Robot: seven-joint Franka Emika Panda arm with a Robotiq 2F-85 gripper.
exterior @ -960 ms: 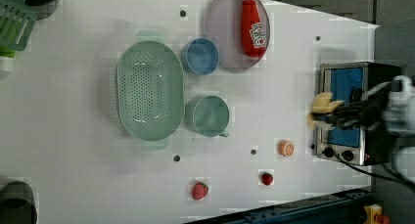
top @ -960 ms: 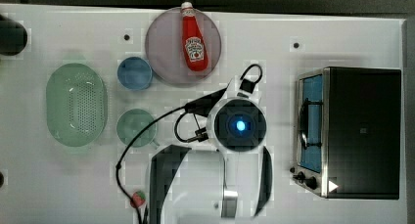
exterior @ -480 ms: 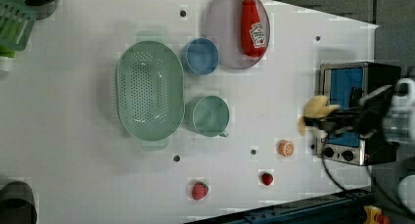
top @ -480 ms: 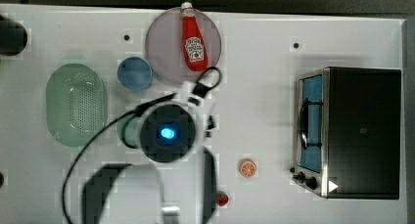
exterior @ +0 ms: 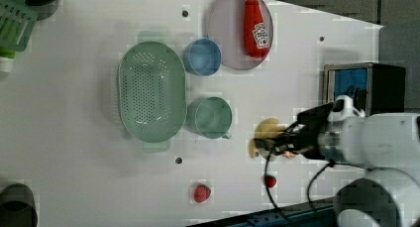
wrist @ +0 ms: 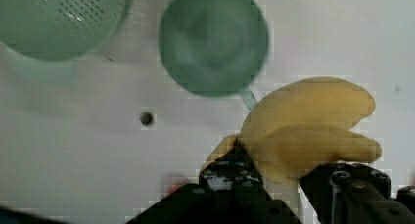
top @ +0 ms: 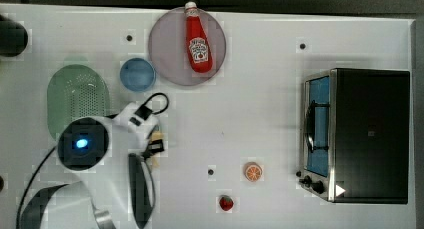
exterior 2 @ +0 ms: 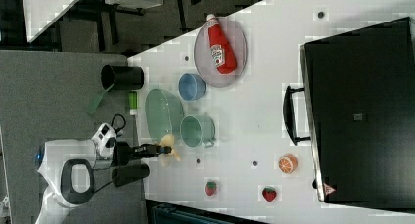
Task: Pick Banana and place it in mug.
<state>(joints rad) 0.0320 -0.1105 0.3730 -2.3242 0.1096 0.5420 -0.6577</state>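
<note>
The jaws grip the pale yellow banana [wrist: 308,131], holding it above the white desk [exterior: 74,138] just to the left view's right of the green mug [exterior: 212,117], which stands beside the perforated colander [exterior: 151,91].

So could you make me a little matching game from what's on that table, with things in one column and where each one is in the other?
Things:
1. banana
2. ketchup bottle
3. orange slice
4. blue cup

Places:
A. lying on the grey plate
B. on the table near the toaster oven
C. held in the gripper
D. beside the colander

Pairs: 1-C, 2-A, 3-B, 4-D
</note>
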